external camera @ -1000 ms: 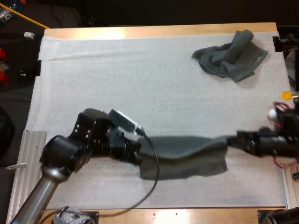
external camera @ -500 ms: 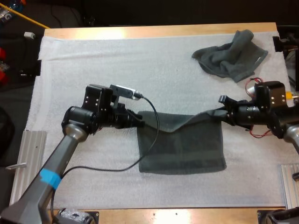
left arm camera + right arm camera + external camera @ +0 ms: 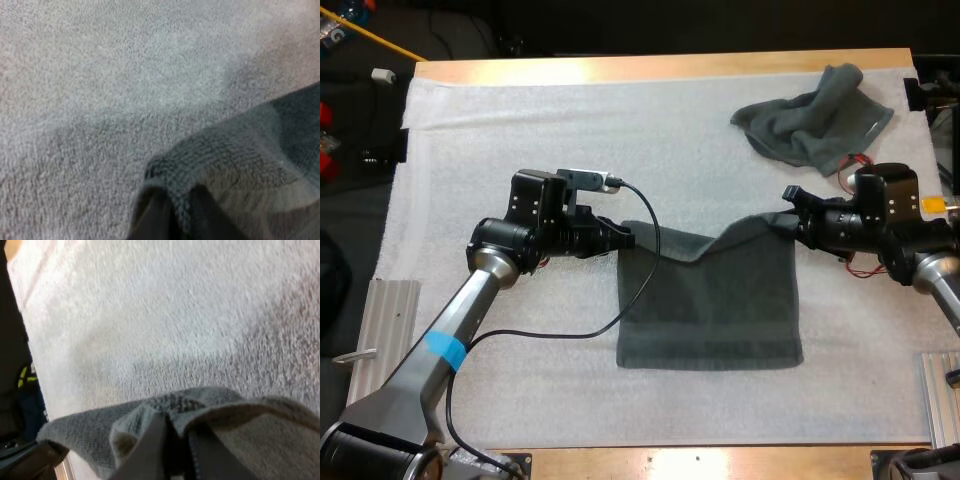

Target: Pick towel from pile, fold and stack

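A dark grey-green towel [image 3: 715,305] lies spread in the middle of the white mat, its near edge flat and its far edge lifted. My left gripper [image 3: 623,237] is shut on the towel's far left corner [image 3: 165,172]. My right gripper [image 3: 790,222] is shut on the far right corner [image 3: 165,410]. The far edge sags a little between the two grippers. A second towel [image 3: 815,120], crumpled, sits at the mat's far right corner.
The white mat [image 3: 520,130] covers most of the wooden table. Metal rails [image 3: 375,330] run along the mat's near left edge, and another rail [image 3: 940,395] stands at the near right.
Both grippers have carried the towel's far edge away from the table's front edge. The towel has gone from a bunched strip to a spread sheet on the mat.
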`<state>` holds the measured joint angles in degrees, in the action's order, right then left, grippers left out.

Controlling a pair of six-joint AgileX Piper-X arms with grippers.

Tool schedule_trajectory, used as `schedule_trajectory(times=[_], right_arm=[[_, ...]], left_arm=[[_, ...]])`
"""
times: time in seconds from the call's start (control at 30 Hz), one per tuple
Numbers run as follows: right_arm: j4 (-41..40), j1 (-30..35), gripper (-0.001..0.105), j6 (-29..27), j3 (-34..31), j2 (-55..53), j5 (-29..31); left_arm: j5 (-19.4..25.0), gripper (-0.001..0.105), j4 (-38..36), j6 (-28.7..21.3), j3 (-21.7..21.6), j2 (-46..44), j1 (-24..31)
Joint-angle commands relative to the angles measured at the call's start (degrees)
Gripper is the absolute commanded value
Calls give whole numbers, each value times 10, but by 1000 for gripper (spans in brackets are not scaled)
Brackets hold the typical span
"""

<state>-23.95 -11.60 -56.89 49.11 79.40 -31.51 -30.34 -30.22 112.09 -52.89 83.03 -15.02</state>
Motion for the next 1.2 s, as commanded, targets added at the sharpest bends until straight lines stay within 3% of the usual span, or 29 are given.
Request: schedule_trajectory(times=[0.0, 0.17, 0.2, 0.37, 0.6, 0.7, 0.83, 0.9, 0.97, 1.17], right_arm=[[14, 0, 16, 2, 2, -2, 2], [118, 0, 68, 28, 2, -2, -13], [132, 0, 68, 28, 2, -4, -19], [164, 0, 57, -5, 2, -32, -30], [40, 0, 55, -97, 2, -122, -30], [-48, 0, 54, -164, 2, -174, -5], [-153, 0, 34, -214, 2, -232, 29], [-205, 0, 13, -230, 2, -259, 30], [-236, 0, 1, -234, 2, -270, 26], [-285, -52, 0, -255, 2, -274, 33]], left_arm=[[-3, 20, 11, 11, 0, 0, 1], [-53, 63, 53, 38, -5, 0, 1], [-55, 64, 52, 38, -8, -1, 1], [-59, 60, 39, 34, -16, -33, 1], [-52, 60, -69, -36, -16, -135, 1], [-30, 60, -135, -70, -16, -190, 1], [1, 60, -212, -90, -16, -256, 1], [21, 60, -260, -97, -16, -294, 1], [25, 60, -292, -105, -16, -320, 1], [27, 60, -355, -108, -16, -374, 1]])
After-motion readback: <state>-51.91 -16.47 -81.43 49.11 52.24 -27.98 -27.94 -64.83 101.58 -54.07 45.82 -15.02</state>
